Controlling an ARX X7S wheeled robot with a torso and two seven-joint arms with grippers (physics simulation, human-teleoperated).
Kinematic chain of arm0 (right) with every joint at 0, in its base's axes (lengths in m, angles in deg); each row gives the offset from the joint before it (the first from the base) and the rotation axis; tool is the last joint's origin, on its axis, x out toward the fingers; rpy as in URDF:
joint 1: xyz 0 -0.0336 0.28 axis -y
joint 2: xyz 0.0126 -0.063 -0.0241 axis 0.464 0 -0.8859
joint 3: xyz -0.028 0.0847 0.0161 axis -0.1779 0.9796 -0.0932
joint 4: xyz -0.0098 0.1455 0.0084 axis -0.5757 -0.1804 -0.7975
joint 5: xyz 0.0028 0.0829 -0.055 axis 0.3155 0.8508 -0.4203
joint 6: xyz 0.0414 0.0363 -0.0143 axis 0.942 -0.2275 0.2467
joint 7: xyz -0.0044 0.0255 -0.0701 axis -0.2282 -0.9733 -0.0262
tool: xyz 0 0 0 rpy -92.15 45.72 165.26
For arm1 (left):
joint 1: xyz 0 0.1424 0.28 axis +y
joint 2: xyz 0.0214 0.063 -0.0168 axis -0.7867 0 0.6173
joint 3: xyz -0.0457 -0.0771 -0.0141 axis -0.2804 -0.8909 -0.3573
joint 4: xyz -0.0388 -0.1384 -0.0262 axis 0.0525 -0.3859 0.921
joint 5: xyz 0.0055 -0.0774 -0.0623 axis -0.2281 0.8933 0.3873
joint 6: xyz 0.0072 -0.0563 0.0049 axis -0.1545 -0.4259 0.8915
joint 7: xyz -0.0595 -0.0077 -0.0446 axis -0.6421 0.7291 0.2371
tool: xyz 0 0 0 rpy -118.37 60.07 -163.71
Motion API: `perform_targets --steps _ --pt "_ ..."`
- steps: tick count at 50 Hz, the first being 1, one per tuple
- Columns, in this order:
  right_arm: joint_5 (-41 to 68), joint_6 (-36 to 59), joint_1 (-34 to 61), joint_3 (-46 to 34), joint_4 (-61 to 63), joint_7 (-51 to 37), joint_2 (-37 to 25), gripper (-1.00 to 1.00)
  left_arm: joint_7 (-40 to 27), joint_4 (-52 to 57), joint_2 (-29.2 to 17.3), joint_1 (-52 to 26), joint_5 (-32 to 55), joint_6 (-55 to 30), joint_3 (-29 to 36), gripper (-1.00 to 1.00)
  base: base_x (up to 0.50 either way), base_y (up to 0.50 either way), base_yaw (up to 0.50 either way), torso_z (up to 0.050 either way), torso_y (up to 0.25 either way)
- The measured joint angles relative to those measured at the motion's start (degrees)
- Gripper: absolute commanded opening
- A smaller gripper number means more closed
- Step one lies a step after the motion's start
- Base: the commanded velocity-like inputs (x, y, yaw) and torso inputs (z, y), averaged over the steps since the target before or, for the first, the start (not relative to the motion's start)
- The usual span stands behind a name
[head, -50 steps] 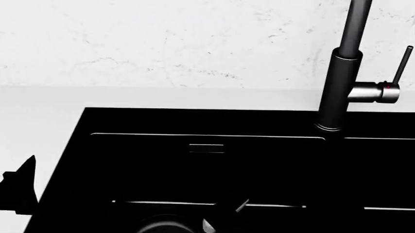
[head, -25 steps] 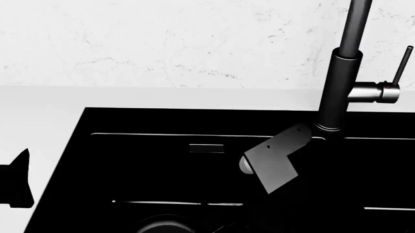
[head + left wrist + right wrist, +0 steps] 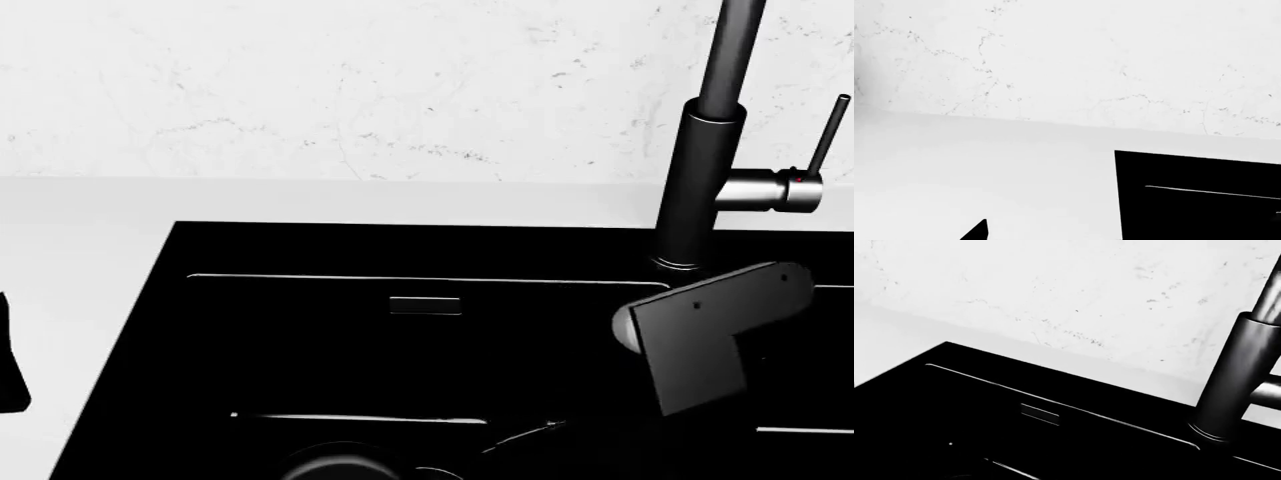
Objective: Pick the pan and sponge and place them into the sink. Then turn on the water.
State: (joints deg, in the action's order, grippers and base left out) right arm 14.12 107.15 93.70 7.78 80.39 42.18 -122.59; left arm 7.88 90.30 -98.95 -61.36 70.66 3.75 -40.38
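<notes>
Rising rightward, right arm [image 3: 714,335] nears faucet [image 3: 694,190]; claw state untellable. It should approach lever [image 3: 825,135] squarely.

Lighting is flat and bright: the white marbled wall [image 3: 334,90] and counter [image 3: 954,170] are nearly blown out, with only a faint grey shade where they meet. The black sink [image 3: 400,350] swallows detail inside its basin, showing only thin pale edge highlights. The renders are sharp, without blur or edge distortion, and the faucet [image 3: 701,170] behind the sink carries a soft sheen.
</notes>
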Motion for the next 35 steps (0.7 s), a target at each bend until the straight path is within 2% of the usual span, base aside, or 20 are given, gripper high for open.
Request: perform_targets --steps 7,25,35 --pt "1.4 -2.2 -3.2 4.1 1.7 -3.7 -0.9 1.0 -5.3 0.7 0.3 0.8 3.1 -2.3 -3.7 1.0 0.0 0.0 0.0 0.0 0.0" --pt "2.8 -4.7 -8.0 9.1 5.4 -8.4 -3.2 1.0 -24.3 5.6 -0.3 6.5 23.3 -9.6 -17.0 1.0 0.0 0.0 0.0 0.0 0.0" --pt "1.8 -5.7 -9.3 9.4 5.5 -8.4 -3.3 1.0 -29.1 7.8 -0.1 11.3 28.9 -10.6 -21.2 1.0 0.0 0.0 0.0 0.0 0.0"
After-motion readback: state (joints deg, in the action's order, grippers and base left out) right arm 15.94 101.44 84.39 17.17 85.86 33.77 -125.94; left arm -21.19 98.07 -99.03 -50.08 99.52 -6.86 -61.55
